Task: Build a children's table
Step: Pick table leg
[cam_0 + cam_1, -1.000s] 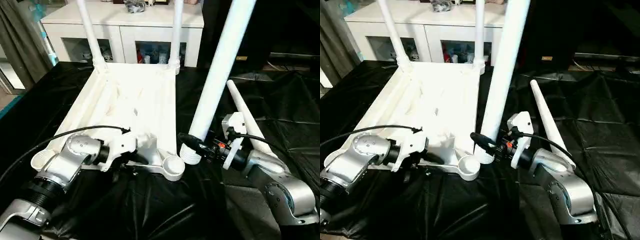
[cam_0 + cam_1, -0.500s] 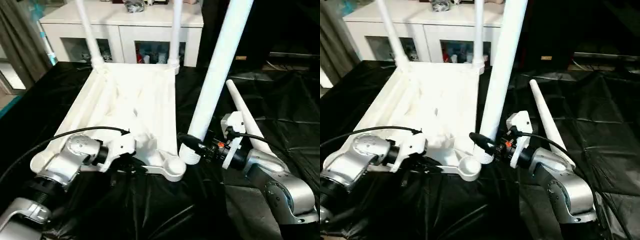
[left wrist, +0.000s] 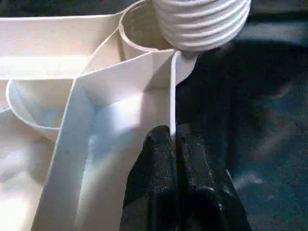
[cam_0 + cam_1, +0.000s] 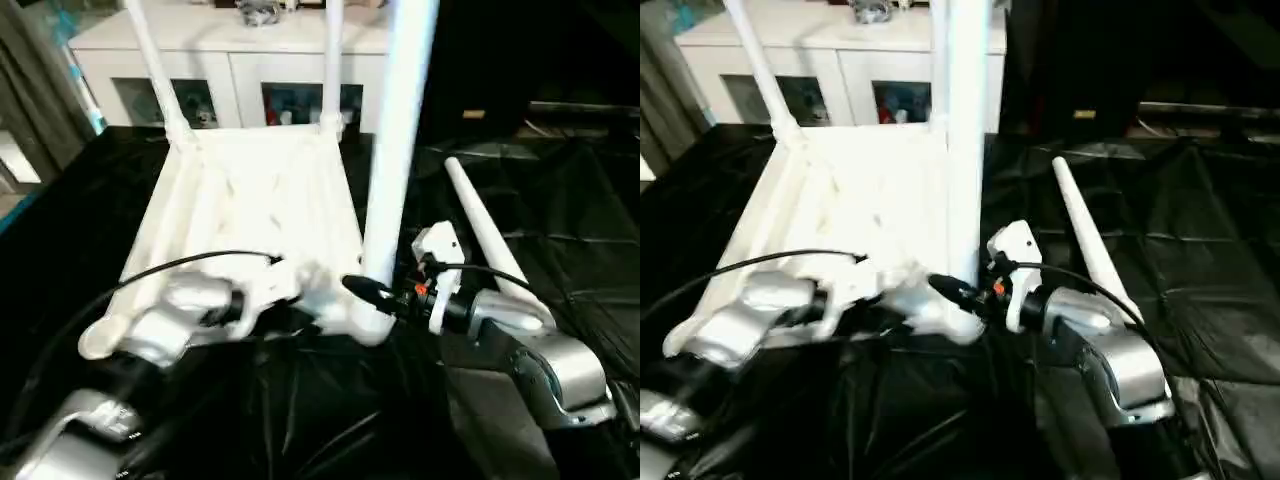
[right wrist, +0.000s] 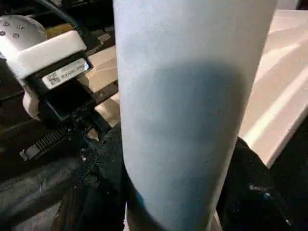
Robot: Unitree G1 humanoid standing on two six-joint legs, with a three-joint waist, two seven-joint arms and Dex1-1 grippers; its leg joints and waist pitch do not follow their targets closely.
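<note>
Children's table (image 4: pixel 255 190): we see the left pincer (image 3: pixel 174 139) clamped on its rim; right pincer (image 4: pixel 365 292) grips a leg (image 4: pixel 397 150) upright.

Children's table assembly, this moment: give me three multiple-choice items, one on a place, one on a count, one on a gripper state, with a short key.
1. Where does the spare leg lie?
A. on the black cloth, on the robot's right of the tabletop
B. on the cabinet
C. across the tabletop

2. How many legs stand in the far corner sockets of the tabletop?
A. none
B. two
C. four

3. What is the left gripper doing?
A. hanging open
B. holding a leg
C. shut on the tabletop's thin rim

Key: 1 A, it rests on the cloth beside the right gripper. 2 B, two legs rise at the far edge. 3 C, the left wrist view shows both fingers pinching the rim.
</note>
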